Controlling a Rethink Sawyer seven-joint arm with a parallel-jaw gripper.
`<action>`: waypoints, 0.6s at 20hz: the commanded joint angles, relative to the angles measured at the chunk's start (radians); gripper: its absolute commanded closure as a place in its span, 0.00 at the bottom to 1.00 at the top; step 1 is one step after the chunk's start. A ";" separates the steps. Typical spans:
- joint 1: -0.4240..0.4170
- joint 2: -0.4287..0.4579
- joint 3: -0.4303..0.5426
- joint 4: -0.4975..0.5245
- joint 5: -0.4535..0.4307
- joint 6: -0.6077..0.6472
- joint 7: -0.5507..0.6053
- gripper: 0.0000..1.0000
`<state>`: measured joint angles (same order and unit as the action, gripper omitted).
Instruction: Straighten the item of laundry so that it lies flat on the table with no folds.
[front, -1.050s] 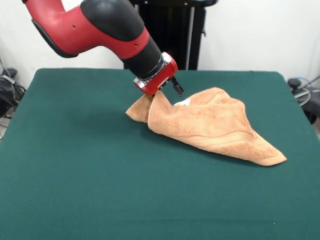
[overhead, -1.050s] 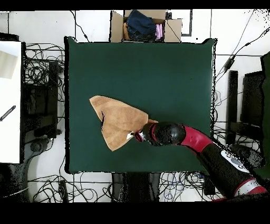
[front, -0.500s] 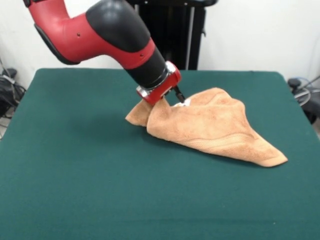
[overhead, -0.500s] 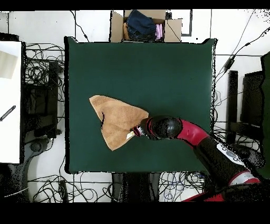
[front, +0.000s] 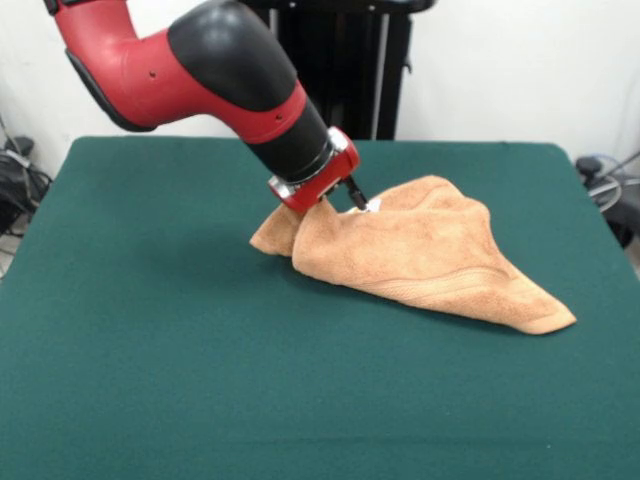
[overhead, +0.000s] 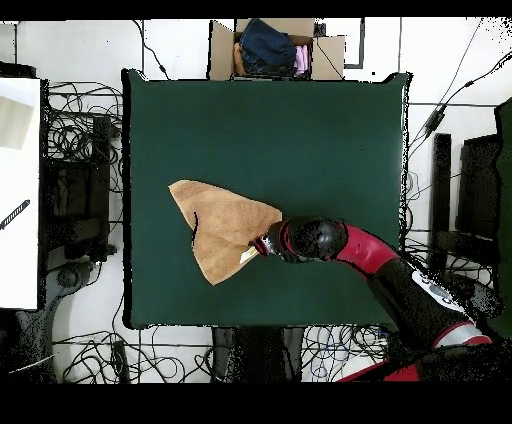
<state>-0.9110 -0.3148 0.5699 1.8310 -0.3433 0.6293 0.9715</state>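
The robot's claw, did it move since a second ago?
Yes. The gripper slid a little along the towel, toward the small white label, and sits slightly lower.

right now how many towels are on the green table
1. The single orange-tan towel lies crumpled on the table, bunched up at one end where the gripper meets it and tapering to a point at the other. Nothing seems hidden beneath its folds, though that can't be ruled out.

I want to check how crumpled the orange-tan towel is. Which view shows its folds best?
The front view: the orange-tan terry towel rises in ridges toward the red-and-black arm's hand, tapering to a flat corner. The overhead view shows the towel's folded outline on the dark green table, but little of its height.
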 joint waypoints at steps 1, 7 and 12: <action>0.024 0.028 -0.057 -0.096 0.043 -0.004 0.164 0.00; 0.007 0.043 -0.040 -0.097 0.040 -0.049 0.149 0.00; -0.044 0.025 0.002 -0.034 -0.001 -0.247 0.175 0.00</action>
<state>-0.9338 -0.3016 0.5670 1.8358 -0.3357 0.5898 0.9715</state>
